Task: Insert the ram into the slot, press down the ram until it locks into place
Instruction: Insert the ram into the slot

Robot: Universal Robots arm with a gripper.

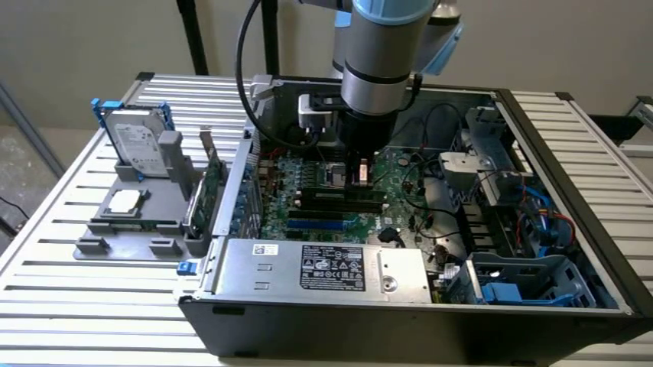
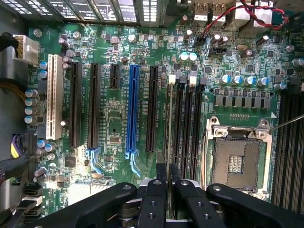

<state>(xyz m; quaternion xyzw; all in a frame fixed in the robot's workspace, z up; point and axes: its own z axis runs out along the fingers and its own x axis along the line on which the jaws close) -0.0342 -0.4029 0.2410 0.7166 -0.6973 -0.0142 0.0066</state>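
Beside the CPU socket (image 2: 236,159): my gripper (image 2: 168,167) hangs low over the motherboard (image 2: 111,137), on the side of that socket facing the blue socket (image 2: 132,111).
Gripper: fingers pressed together, pinching the ram (image 2: 169,123) by its top edge.
Ram: seen edge-on as a thin pale line lying along the slot (image 2: 172,81), the memory row farthest from the CPU socket. I cannot tell whether it sits in the groove or just above it.
Slot: a white latch tab shows at its far end; the near end is hidden under my fingers.
Risk, tilt: if one end goes down first, the stick could jam crooked and only one latch would catch.
Risk, wrong row: the neighbouring rows (image 2: 187,123) lie just beside it toward the CPU socket, so a small sideways drift could land the edge on a slot wall.
Risk, latches: a tab not swung outward would block seating, and pressing harder would flex the board.
Risk, grip: a pinch this narrow could let the stick pivot under load.
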